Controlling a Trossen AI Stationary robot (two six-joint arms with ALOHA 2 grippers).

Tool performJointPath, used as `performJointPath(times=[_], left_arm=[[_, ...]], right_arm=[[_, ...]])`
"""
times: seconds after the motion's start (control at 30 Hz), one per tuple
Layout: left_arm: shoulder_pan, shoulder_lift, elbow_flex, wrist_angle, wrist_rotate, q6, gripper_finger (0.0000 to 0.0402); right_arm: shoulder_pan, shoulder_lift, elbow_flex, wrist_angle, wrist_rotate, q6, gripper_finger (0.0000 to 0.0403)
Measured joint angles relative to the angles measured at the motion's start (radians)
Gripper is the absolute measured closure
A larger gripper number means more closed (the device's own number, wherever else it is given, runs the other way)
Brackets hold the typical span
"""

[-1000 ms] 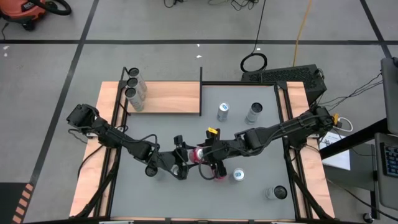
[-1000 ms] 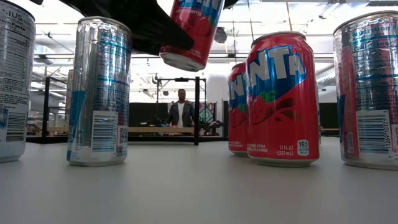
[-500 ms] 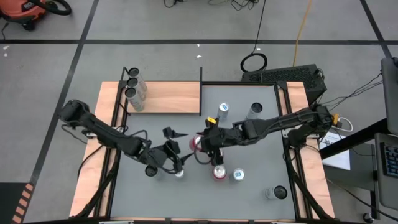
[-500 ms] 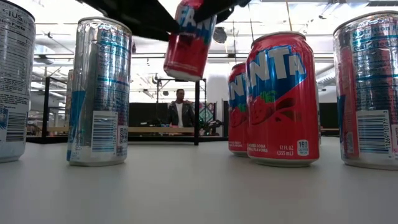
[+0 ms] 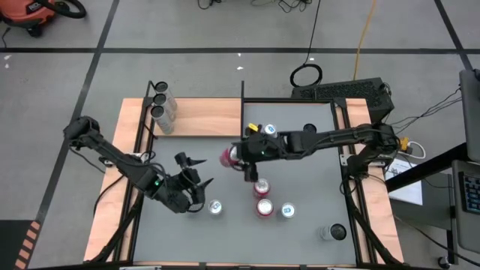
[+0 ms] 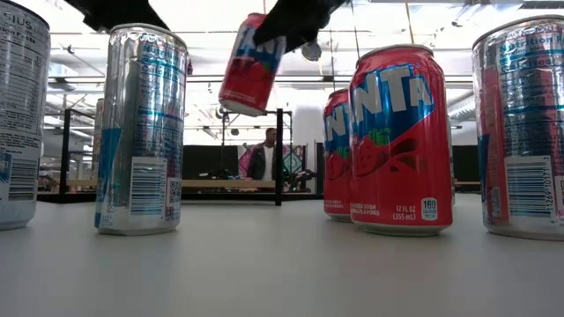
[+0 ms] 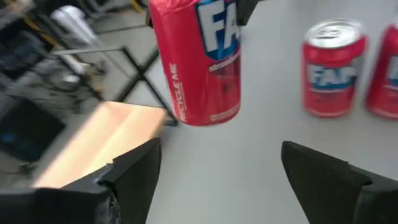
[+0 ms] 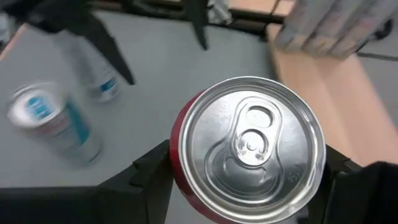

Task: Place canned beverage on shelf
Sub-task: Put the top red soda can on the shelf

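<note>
Two arms are over the table, and only the right gripper (image 5: 238, 154) carries anything: its fingers are clamped on a red can (image 5: 229, 156), held tilted in the air just in front of the shelf (image 5: 202, 118), close to the black post at its near right corner. The left gripper (image 5: 196, 175) hangs with its fingers spread wide and empty, over the table nearer the front, left of the lifted can.

My worry is the tilt. If the can goes down leaning, it may tip on the board or knock the three silver cans (image 5: 161, 105) already standing at the shelf's far left end. It could also catch the black rim or post on the way across, since it hangs close beside them. A grip near the can's top leaves the bottom free to swing.

The grey tabletop (image 5: 300, 225) still holds loose cans: two red ones (image 6: 401, 141) and several silver ones (image 6: 141, 132). Beyond it lies an open workshop with bright ceiling lights, where a person (image 6: 264, 160) stands far off.
</note>
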Motion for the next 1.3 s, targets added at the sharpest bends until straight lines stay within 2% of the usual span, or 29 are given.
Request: performJointPath(times=[0.17,0.33,0.43,0.53,0.7,0.77,0.93,1.07,1.23,1.3], left_arm=[[-0.028,-0.004,0.0,-0.121,-0.063,-0.057,0.0098],[-0.014,-0.004,-0.001,-0.314,-0.091,-0.157,0.011],[-0.014,-0.023,-0.015,-0.358,-0.102,-0.153,0.0119],[-0.005,-0.088,-0.065,-0.29,-0.098,-0.06,0.0134],[0.027,-0.247,-0.165,-0.034,0.135,0.13,0.0169],[0.026,-0.311,-0.207,0.064,0.185,0.17,0.0183],[0.011,-0.455,-0.338,0.219,0.19,0.177,0.0217],[0.0,-0.523,-0.44,0.354,0.185,0.179,0.0237],[-0.026,-0.549,-0.479,0.371,0.184,0.159,0.0251],[-0.039,-0.552,-0.487,0.381,0.163,0.185,0.0251]], right_arm=[[-0.091,0.016,0.003,0.102,-0.014,-0.009,0.019],[-0.206,0.033,0.075,0.081,-0.055,-0.03,0.019],[-0.271,0.056,0.146,0.043,-0.129,-0.064,0.019],[-0.323,0.093,0.216,0.006,-0.182,-0.076,0.019],[-0.361,0.147,0.253,-0.005,-0.267,-0.106,0.019],[-0.364,0.163,0.264,-0.005,-0.291,-0.122,0.019],[-0.379,0.217,0.355,-0.013,-0.298,-0.13,0.019],[-0.404,0.291,0.554,-0.13,-0.314,-0.16,0.019],[-0.439,0.43,0.83,-0.309,-0.376,-0.191,0.019],[-0.454,0.485,0.9,-0.333,-0.393,-0.217,0.019]])
